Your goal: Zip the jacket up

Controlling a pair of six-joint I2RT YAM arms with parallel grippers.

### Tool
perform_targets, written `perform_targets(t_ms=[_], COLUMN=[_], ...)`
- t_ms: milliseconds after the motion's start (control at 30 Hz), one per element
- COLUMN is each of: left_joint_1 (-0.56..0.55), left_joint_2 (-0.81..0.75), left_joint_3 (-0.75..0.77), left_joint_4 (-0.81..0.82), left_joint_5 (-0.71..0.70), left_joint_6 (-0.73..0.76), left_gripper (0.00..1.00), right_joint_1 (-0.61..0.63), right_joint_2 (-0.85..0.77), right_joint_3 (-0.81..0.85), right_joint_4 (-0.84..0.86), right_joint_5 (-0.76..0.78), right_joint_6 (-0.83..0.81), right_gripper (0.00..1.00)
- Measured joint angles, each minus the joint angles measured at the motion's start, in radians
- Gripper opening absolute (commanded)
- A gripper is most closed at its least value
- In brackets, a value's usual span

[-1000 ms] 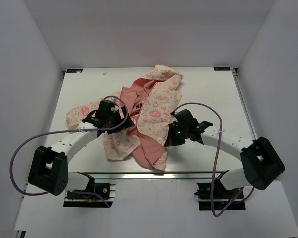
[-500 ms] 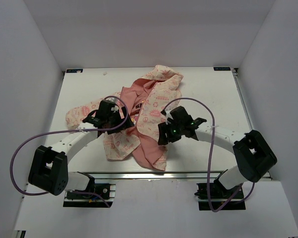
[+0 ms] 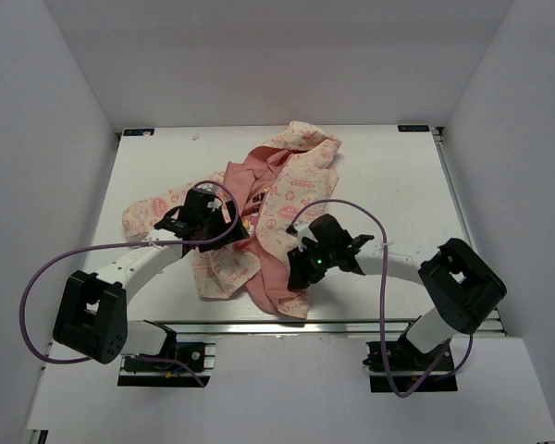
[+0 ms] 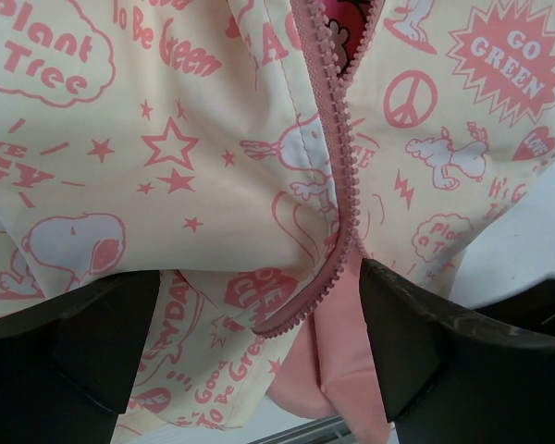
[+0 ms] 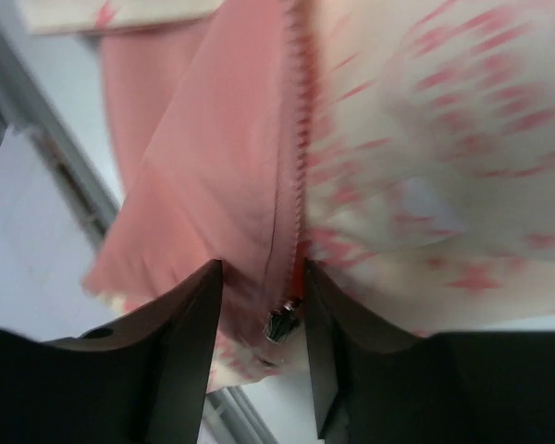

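Observation:
The jacket [image 3: 282, 199] lies crumpled mid-table, cream with pink prints, its salmon lining turned out. Over its left part, my left gripper [image 3: 228, 235] hangs open. In the left wrist view the left gripper [image 4: 259, 342] has wide-set fingers [image 4: 425, 342] straddling the pink zipper teeth [image 4: 331, 148] and a fold of lining, without touching them. My right gripper [image 3: 296, 272] is over the jacket's near hem. In the right wrist view the right gripper [image 5: 264, 342] has its jaws partly apart around the zipper edge, with the metal slider [image 5: 282, 324] in the gap.
A metal rail [image 3: 287, 326] runs along the white table [image 3: 398, 185] at its near edge, just below the jacket's hem. Purple cables [image 3: 388, 277] loop off both arms. White walls close in the sides and back.
My right arm has swung left and nearer, from beside the jacket onto its lower hem, and its jaws have come apart from shut. The left arm has stayed still.

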Motion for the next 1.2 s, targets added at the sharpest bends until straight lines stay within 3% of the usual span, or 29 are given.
perform_targets(t_ms=[33,67,133,233,367,633,800,833,967,1033,1200], left_joint_1=[0.000,0.000,0.000,0.000,0.000,0.000,0.000,0.000,0.000,0.000,0.001], left_joint_2=[0.002,0.004,0.010,0.018,0.018,-0.027,-0.095,-0.115,-0.210,-0.247,-0.270], left_joint_3=[0.000,0.000,0.000,0.000,0.000,0.021,0.063,0.071,0.086,0.086,0.086], left_joint_4=[0.000,0.000,0.000,-0.005,-0.008,-0.084,-0.204,-0.230,-0.317,-0.351,-0.407], left_joint_5=[-0.003,-0.006,-0.008,-0.011,-0.012,-0.036,-0.128,-0.151,-0.266,-0.312,-0.370], left_joint_6=[0.000,0.000,0.000,0.000,0.000,-0.017,-0.044,-0.049,-0.079,-0.092,-0.115], left_gripper=[0.98,0.98,0.98,0.98,0.98,0.98,0.98,0.98,0.98,0.98,0.98], right_joint_1=[0.012,0.024,0.040,0.043,0.043,0.051,0.190,0.237,0.399,0.458,0.521], right_joint_2=[-0.014,-0.027,-0.047,-0.081,-0.162,-0.212,-0.158,-0.124,0.033,0.124,0.262], right_joint_3=[-0.023,-0.040,-0.060,-0.061,-0.014,0.349,0.468,0.493,0.572,0.604,0.627], right_joint_4=[0.015,0.026,0.037,0.020,-0.129,-0.620,-0.800,-0.809,-0.789,-0.763,-0.636], right_joint_5=[-0.013,-0.025,-0.034,0.017,0.156,0.549,0.661,0.662,0.627,0.601,0.434], right_joint_6=[0.014,0.027,0.054,0.109,0.171,0.245,0.279,0.282,0.277,0.274,0.242], right_gripper=[0.32,0.14,0.00,0.00,0.00,0.00,0.00,0.01,0.25,0.32,0.59])
